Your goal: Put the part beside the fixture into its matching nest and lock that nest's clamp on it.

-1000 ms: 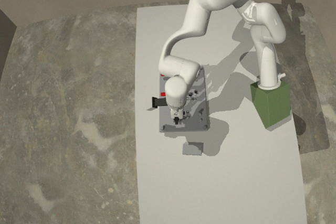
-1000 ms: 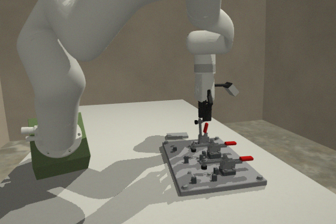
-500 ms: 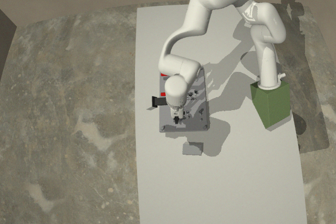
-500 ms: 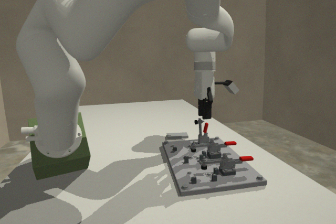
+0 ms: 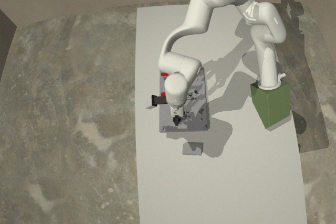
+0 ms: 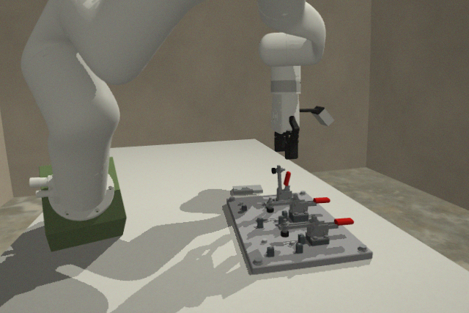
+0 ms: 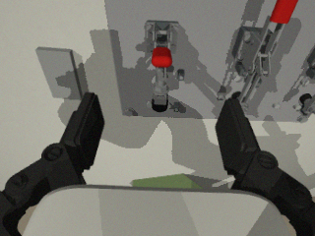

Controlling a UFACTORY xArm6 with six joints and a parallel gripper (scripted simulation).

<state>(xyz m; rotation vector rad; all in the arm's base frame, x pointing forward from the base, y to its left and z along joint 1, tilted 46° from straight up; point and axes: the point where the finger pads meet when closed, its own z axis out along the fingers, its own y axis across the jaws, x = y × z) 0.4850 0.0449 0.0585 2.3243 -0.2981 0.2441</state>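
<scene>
The grey fixture plate [image 6: 299,232] lies on the white table and carries three toggle clamps with red handles. The clamp nearest the part [image 6: 282,184] stands open, its handle upright; it also shows in the wrist view [image 7: 161,59]. The other two clamps [image 6: 321,200] [image 6: 343,221] have level handles. The flat grey part [image 5: 192,148] lies on the table beside the plate's end, and shows in the exterior view [image 6: 247,190] and at the wrist view's left [image 7: 58,71]. My gripper [image 6: 287,146] is open and empty, hanging well above the open clamp; its fingers spread wide in the wrist view [image 7: 162,130].
The arm's green base block [image 6: 81,211] stands on the table across from the fixture. The arm's own links hide the far part of the plate in the top view. The table edge runs close behind the fixture's clamp side.
</scene>
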